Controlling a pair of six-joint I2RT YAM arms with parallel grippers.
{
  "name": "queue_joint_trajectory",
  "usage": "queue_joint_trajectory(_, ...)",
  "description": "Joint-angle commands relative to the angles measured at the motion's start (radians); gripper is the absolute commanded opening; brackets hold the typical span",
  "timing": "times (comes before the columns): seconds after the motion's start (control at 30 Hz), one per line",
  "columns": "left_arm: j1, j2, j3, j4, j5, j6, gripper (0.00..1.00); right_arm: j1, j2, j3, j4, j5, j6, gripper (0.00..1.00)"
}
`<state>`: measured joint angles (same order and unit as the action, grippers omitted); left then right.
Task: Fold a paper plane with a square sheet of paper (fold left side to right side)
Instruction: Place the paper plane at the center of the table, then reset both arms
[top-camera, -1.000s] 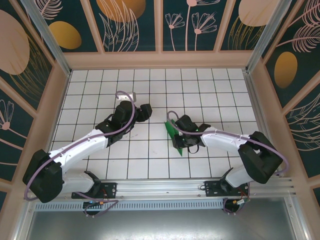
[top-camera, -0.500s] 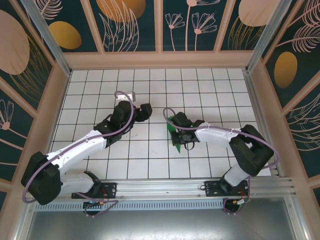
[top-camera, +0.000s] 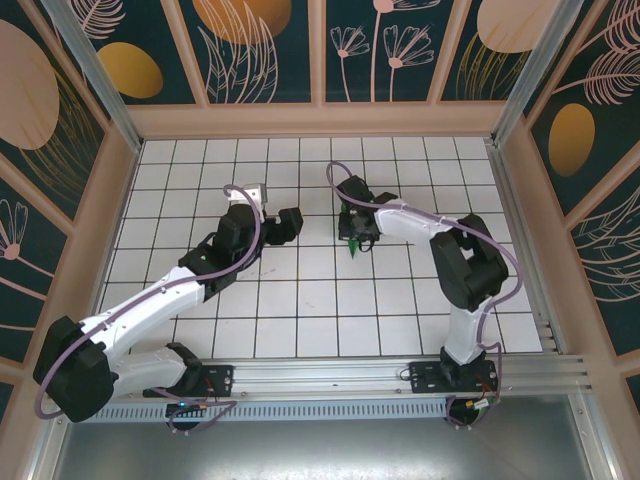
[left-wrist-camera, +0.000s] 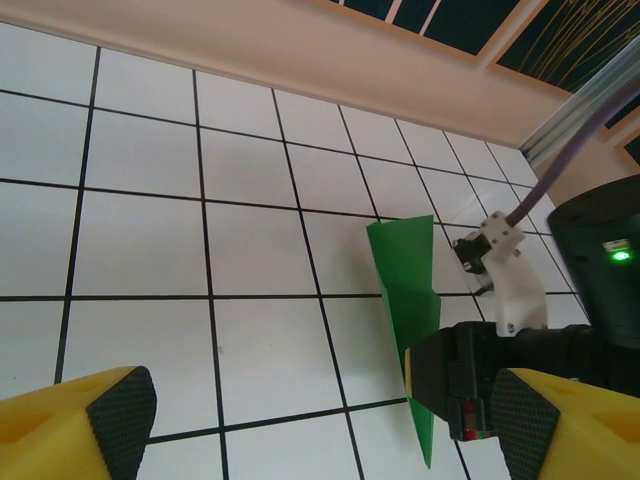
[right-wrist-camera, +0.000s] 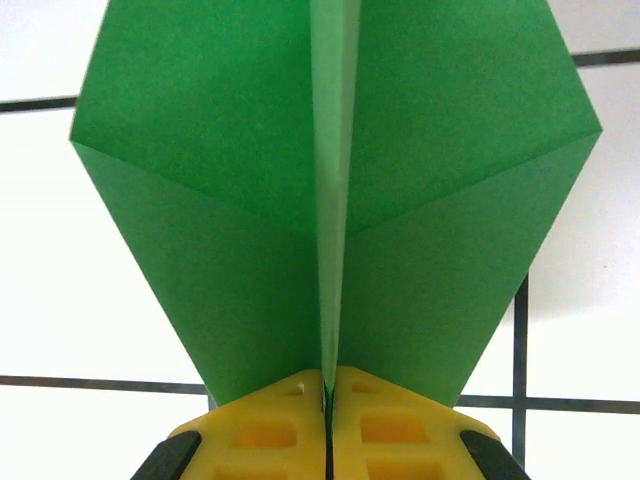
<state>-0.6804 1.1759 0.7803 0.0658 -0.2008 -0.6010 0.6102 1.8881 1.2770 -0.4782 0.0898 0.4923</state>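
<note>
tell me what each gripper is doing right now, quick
left gripper: open, holding nothing.
right gripper: shut on the green paper plane, pinching its centre fold.

Paper plane (right-wrist-camera: 240, 200) in right end effector (right-wrist-camera: 328, 388), over table (top-camera: 400, 310) centre; left end effector (top-camera: 287, 222) near, leftward, apart.

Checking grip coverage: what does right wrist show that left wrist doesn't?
Right wrist: the plane's centre crease pinched between shut yellow fingers, wings spread either side. Left wrist: the left fingers wide apart, the right arm holding the plane, seen from the side, and the back wall. Both: the green plane against white tiles.
</note>
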Motion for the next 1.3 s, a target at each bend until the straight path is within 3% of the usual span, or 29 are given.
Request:
queue_joint_trajectory(0.0,0.005,-0.019,-0.01,-0.014,-0.021,0.03,0.9,-0.004,0.04,0.042,-0.07,0.01,-0.011,0.09)
queue_joint_trajectory(0.37,0.004,-0.012,-0.002,-0.018,-0.028,0.036,0.92,-0.002,0.07,0.044,-0.085,0.001,-0.04,0.11)
queue_joint_trajectory(0.83,0.021,0.044,0.046,-0.056,-0.08,0.028,0.98,0.014,-0.019,0.055,-0.146,0.05,-0.061,0.29)
queue_joint_trajectory(1.03,0.111,0.043,0.043,-0.03,0.001,-0.003,0.98,0.02,-0.151,0.036,-0.183,0.072,-0.069,0.42)
queue_joint_trajectory(1.27,0.313,-0.005,-0.02,0.049,0.067,-0.036,0.99,-0.038,-0.432,-0.089,-0.097,0.155,-0.159,0.64)
